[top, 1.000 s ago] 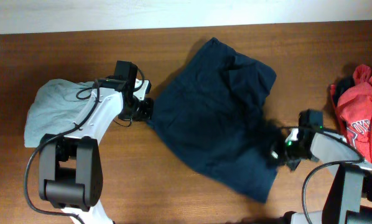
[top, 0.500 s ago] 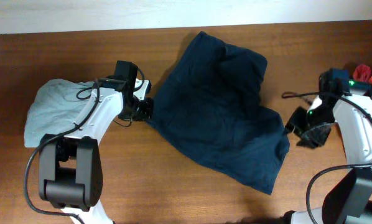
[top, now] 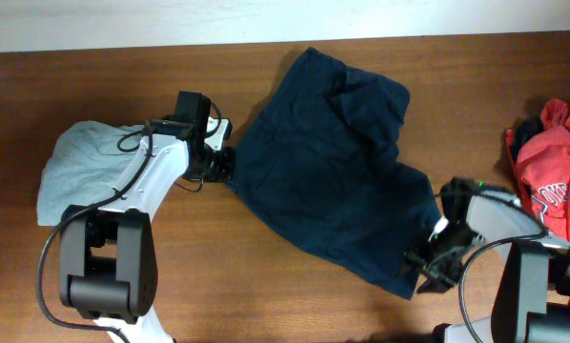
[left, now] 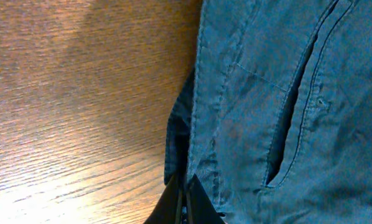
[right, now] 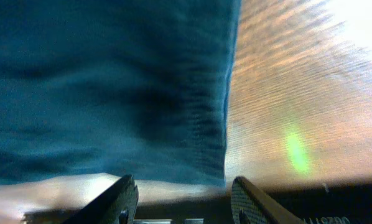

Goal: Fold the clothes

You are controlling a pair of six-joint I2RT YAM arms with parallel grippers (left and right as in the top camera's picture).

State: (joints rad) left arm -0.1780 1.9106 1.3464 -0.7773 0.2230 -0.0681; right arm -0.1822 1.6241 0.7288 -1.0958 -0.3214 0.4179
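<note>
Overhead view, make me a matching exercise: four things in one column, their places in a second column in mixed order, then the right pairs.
1. navy shorts
2. pale grey-green garment
3. red garment
4. right pincer

A. right edge of the picture
B. open, at the shorts' lower corner
C. middle of the table
D. far left of the picture

Pairs: 1-C, 2-D, 3-A, 4-B

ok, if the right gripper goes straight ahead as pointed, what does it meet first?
Likely the hem of the navy shorts, right ahead of the open right gripper, with table beyond. Depth is unclear.
</note>
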